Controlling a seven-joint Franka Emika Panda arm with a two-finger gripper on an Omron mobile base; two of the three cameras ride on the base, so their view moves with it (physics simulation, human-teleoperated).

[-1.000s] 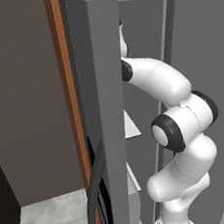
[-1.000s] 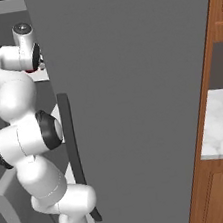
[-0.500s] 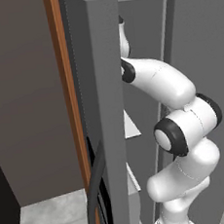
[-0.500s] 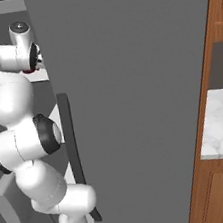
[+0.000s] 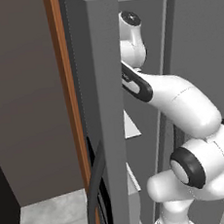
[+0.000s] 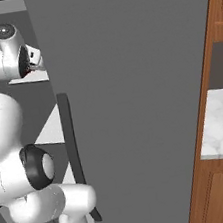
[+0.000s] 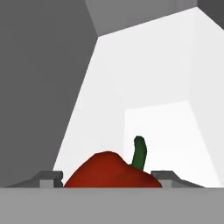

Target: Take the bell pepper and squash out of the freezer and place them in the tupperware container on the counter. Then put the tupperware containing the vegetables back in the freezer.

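In the hand view the red bell pepper [image 7: 105, 168], with a green stem [image 7: 140, 153] rising from its top, fills the gap between my two fingertips [image 7: 50, 178]. My gripper [image 7: 109, 179] is shut on it, both tips against its sides, over a white freezer shelf [image 7: 153, 122]. The right base view shows the hand [image 6: 25, 63] high inside the freezer [image 6: 32, 77], with a speck of red at it. In the left base view the slim freezer door [image 5: 106, 109] hides the fingers. The squash and the tupperware container are out of view.
The wide grey door [image 6: 142, 104] stands close on the arm's right. Beyond it are a brown cabinet frame [image 6: 208, 134] and the white marble counter [image 6: 222, 127]. The dark curved handle [image 5: 96, 199] of the freezer door hangs low at the left.
The arm's elbow has swung out to the right and lower while the hand stays high in the freezer. The jaws have come in onto the bell pepper.
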